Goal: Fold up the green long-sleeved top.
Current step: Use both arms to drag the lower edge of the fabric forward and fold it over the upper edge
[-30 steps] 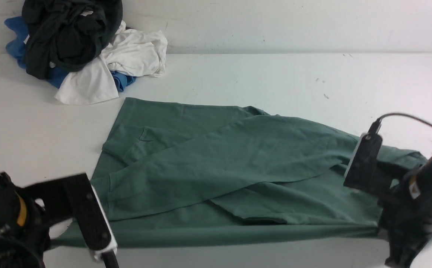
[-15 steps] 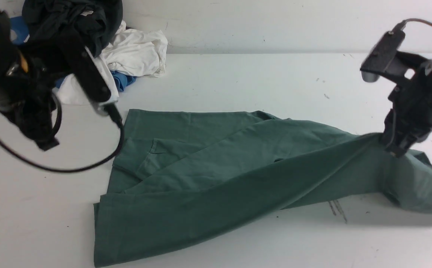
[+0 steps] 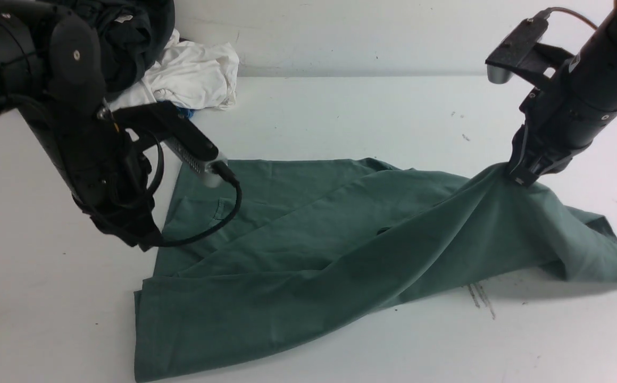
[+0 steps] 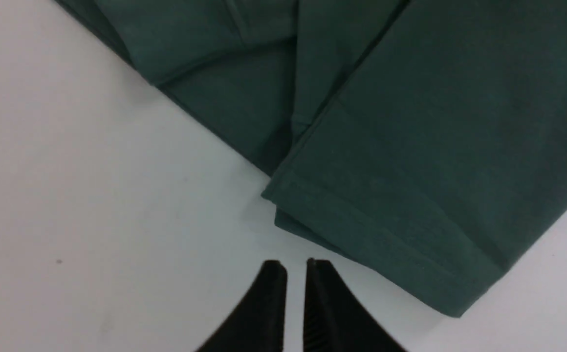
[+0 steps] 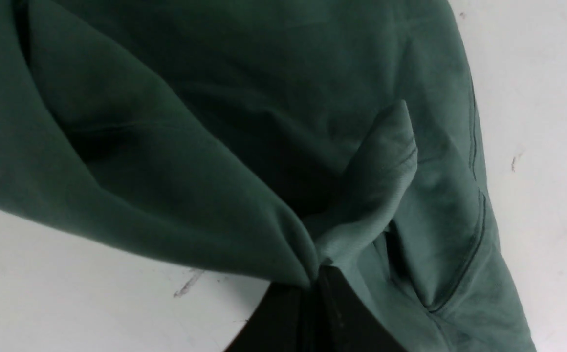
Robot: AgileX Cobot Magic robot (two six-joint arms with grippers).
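The left gripper (image 4: 296, 266) hangs empty, jaws a slit apart, over the white table (image 3: 340, 106) just beside a hem corner of the green long-sleeved top (image 3: 314, 250), which lies across the table's middle and rises at its right end, pinched tight in the closed right gripper (image 3: 518, 178).

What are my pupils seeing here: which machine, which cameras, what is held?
A robot with two black arms, each ending in a two-fingered gripper. The wide picture looks forward from between the arms; the other two come from wrist cameras. On the white table lies the green long-sleeved top, with a pile of black and white clothes at the far left. The right gripper pinches a bunch of the top, lifted off the table. The left gripper holds nothing; its jaws are barely apart, over bare table beside the top's edge.
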